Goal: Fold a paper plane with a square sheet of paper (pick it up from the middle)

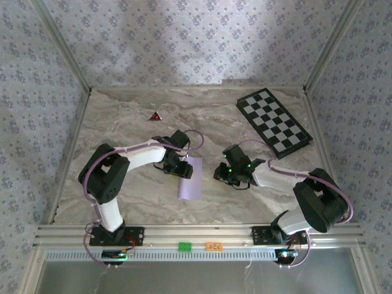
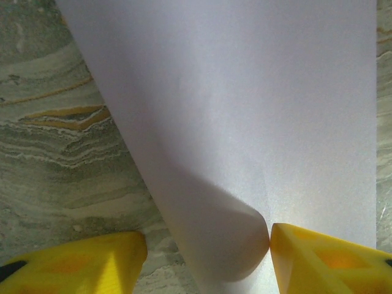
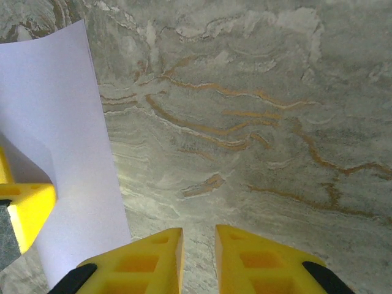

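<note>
Your left claw [image 2: 208, 248] stands open astride the curled square sheet of paper [image 2: 245, 110], right claw [image 3: 199, 257] barely parted and empty: closing now may crease it crooked.

One square sheet of paper [image 1: 190, 180], one checkered board [image 1: 274, 122], one small red triangle [image 1: 155, 116], two grippers, left gripper [image 2: 208, 236] and right gripper [image 3: 199, 236]

You are looking at the square sheet of paper [image 1: 190, 177], pale lilac and plain, lying on the marbled table [image 1: 214, 119] near its middle. It is showing as a narrow strip, with one side curling over the rest in a soft, rounded, uncreased bend.
</note>
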{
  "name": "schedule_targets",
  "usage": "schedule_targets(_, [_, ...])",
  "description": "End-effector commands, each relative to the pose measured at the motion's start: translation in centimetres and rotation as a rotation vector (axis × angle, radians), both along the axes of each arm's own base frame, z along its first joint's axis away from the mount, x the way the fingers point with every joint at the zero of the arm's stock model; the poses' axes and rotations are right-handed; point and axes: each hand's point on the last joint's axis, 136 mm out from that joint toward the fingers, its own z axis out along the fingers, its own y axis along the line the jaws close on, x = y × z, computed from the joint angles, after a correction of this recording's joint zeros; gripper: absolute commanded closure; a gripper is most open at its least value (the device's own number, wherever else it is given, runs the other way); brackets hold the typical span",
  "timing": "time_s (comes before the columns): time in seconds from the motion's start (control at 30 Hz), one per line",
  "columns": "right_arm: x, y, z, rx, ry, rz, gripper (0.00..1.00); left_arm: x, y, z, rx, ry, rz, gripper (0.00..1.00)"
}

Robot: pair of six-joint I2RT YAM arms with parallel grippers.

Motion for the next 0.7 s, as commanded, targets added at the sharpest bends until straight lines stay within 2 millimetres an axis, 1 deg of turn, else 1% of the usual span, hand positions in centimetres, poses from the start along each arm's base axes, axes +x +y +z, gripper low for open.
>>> schedule_targets(0.0, [0.13,0.79,0.31,0.008,-0.006,0.032,0.77,1.52,0.23,-2.79,0.049,-0.054,-0.017,0.39])
schedule_targets(0.3, [0.06,0.91,0.27,0.001,-0.005,0.036,0.77,1.41,0.16,-2.83,0.045,-0.051,-0.014,0.44])
schedule_targets(0.67, [-0.02,0.89,0.21,-0.002,-0.002,0.037,0.77,1.46,0.23,-2.86,0.053,-0.050,-0.028,0.44])
